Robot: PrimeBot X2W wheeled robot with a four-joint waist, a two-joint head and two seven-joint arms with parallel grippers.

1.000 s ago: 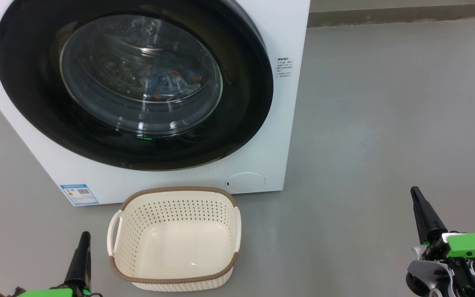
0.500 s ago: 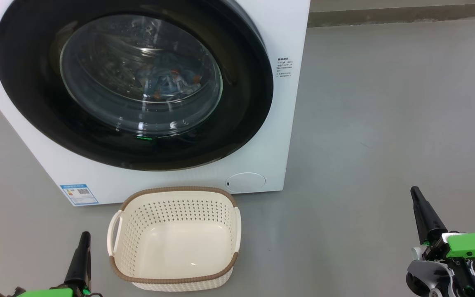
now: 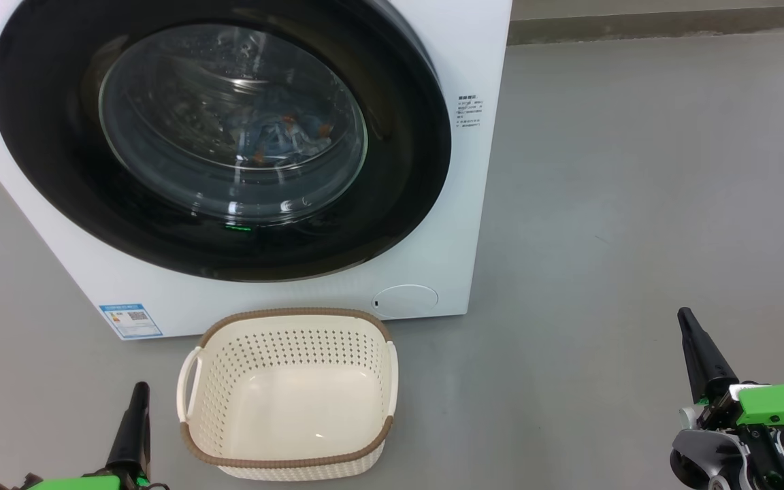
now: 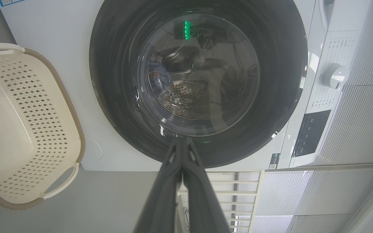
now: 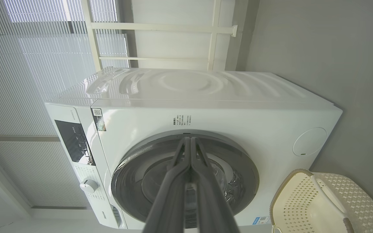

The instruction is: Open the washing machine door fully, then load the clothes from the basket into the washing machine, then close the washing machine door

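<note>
The washing machine door [image 3: 229, 129] lies closed against the front of the washing machine [image 3: 477, 204]; through its bulging glass window the clothes [image 3: 282, 139] show as a small blue bundle with orange-brown spots, low in the steel drum; the basket [image 3: 297, 314] stands empty on the grey floor [image 3: 603, 204], just near of the machine's front and below the round white flap [image 3: 405, 299]; the blue energy sticker [image 3: 130, 320] sits to its far left

The left gripper [image 3: 139, 391] hangs low at the near left, just beside the basket's left handle, fingers pressed together on nothing; the right gripper [image 3: 686, 318] rests at the near right, well apart from basket and machine, its two fingers likewise closed and empty; both wrist views show the finger pairs meeting at the tips

By my judgement the closing step is the one in hand and looks done, with loading finished; the door's rim appears flush, though whether the latch has truly caught cannot be told from these angles; the next move calls for little beyond a check of that edge, and a firm push on the door's right side if it sits proud
</note>
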